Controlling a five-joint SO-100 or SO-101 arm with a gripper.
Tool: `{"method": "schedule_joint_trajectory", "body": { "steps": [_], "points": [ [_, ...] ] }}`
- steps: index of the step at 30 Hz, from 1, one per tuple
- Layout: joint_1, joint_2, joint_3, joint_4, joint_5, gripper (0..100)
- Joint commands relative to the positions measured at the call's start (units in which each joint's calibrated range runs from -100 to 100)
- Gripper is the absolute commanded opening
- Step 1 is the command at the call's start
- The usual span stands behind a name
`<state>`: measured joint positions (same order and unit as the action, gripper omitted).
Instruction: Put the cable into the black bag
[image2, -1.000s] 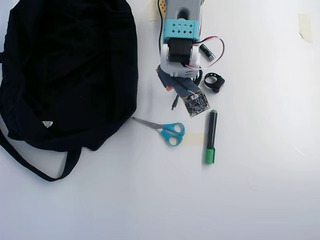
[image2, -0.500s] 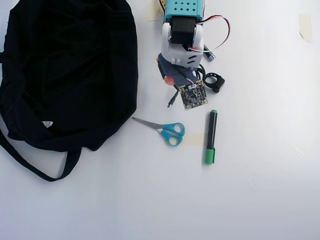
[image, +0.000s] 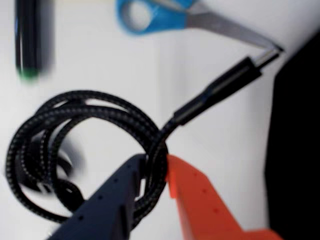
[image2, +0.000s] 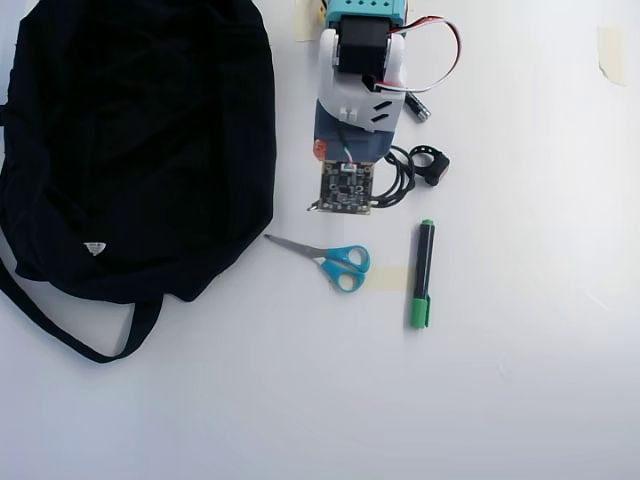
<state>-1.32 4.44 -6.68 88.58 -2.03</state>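
The cable (image: 75, 117), a braided black cord coiled in a small loop, is pinched between my dark blue finger (image: 112, 200) and orange finger (image: 200, 205). My gripper (image: 156, 167) is shut on the coil's right side. The plug (image: 227, 82) sticks out up and to the right. In the overhead view the coil (image2: 400, 180) shows just right of the wrist camera board (image2: 345, 188), which hides the jaws. The black bag (image2: 140, 140) fills the left of the overhead view, its strap (image2: 60, 335) trailing below. In the wrist view the bag's edge (image: 295, 150) is at the right.
Blue-handled scissors (image2: 335, 260) lie below the gripper, and a green-capped marker (image2: 422, 272) lies to their right. A small black ring strap (image2: 432, 165) sits beside the coil. Tape patches (image2: 610, 50) mark the white table.
The gripper has risen a little and turned, carrying the cable with it. The plug end now points at the bag's edge. Scissors, marker and ring strap have not moved.
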Motion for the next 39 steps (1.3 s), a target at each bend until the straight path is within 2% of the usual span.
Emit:
{"method": "schedule_joint_trajectory", "body": {
  "steps": [1, 8, 23, 33, 39],
  "points": [
    [0.57, -3.11, -2.93, -3.22, -4.11, 2],
    [0.2, -3.03, -3.38, -6.41, -8.04, 2],
    [5.44, -3.03, -3.38, -5.03, -7.67, 2],
    [14.94, -3.03, -4.28, -1.84, -6.52, 2],
    [24.06, -3.03, -4.28, -2.27, -6.31, 2]
  ]
}}
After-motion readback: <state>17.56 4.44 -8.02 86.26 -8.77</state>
